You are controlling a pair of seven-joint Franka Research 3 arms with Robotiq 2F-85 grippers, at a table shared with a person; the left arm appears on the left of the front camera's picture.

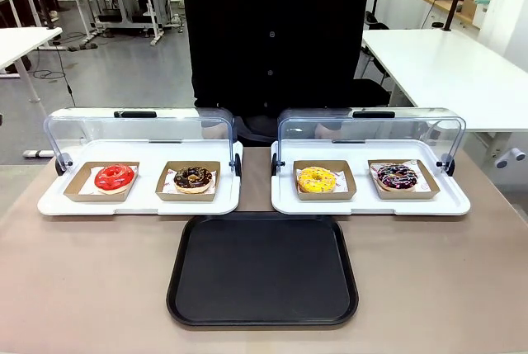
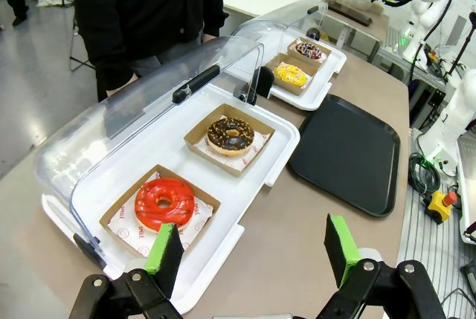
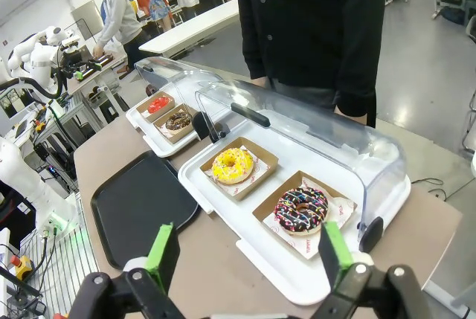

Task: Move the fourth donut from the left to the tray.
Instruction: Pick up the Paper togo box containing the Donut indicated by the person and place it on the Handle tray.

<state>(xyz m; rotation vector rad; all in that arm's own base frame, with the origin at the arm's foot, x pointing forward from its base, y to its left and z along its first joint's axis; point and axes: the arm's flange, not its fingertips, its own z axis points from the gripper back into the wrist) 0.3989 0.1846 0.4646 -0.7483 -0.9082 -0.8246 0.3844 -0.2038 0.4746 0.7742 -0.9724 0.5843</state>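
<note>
- Beyond the far right corner of the tray (image 1: pixel 262 267): fourth donut (image 1: pixel 398 177), glossy dark ring striped with pink and white drizzle, in a shallow brown cardboard holder (image 1: pixel 429 192).
- Beside it, nearer the tray's middle: sprinkled yellow donut (image 1: pixel 317 179), on the same white display base (image 1: pixel 371 205) under a raised clear domed lid (image 1: pixel 371 131).
- Flat matte black plastic for the tray, rounded corners, low rim, lying on the grey-brown tabletop (image 1: pixel 82 288).
- Left of the tray, above the tabletop: left pincer (image 2: pixel 253 250), green pads (image 2: pixel 165 248) spread wide, holding nothing.
- Right of the tray: right pincer (image 3: pixel 248 253), likewise apart, holding nothing.
</note>
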